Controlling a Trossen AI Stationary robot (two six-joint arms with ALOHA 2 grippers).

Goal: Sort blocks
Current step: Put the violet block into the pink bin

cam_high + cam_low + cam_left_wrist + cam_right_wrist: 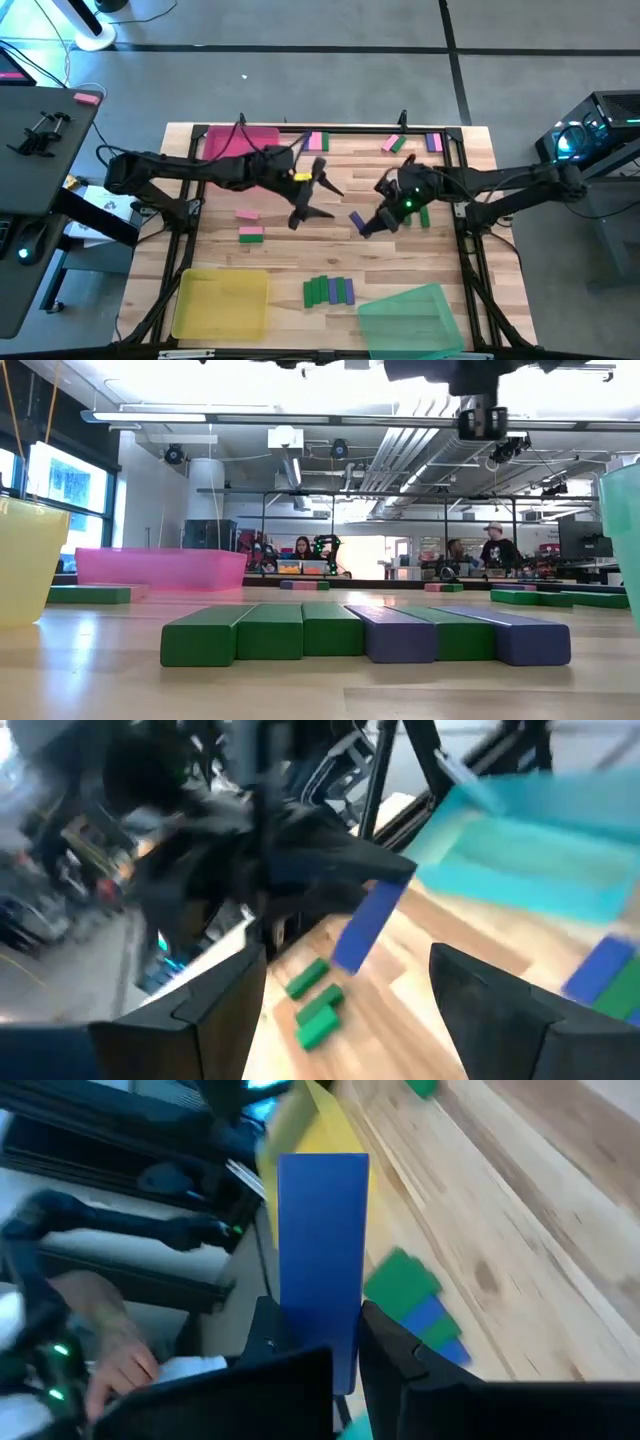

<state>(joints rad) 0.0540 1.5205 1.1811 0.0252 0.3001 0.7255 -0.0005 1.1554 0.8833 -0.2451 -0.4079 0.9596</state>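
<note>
A purple-blue block (355, 220) hangs above the middle of the table, with my right gripper (364, 224) shut on it. The right wrist view shows this block (322, 1260) standing out to one side from between the fingers. My left gripper (322, 200) is open just to the left of it with nothing between its fingers. It faces the held block (365, 925). A row of green and purple-blue blocks (330, 290) lies flat near the front edge. A pink block (248, 213) and a green block (251, 234) lie at the left. My right gripper pinches one end of the purple-blue block (325, 1355) between its two fingers (400, 1365). The block stands crosswise to the fingers and sticks out to one side at their tips. The fingers slant down from the table's right side. The block is lifted clear of the table, tilted.
A pink tray (240, 140) stands at the far left, a yellow tray (220, 300) at the near left and a green tray (410, 315) at the near right. Green blocks (425, 215) lie under the right arm. More blocks (395, 143) lie along the far edge.
</note>
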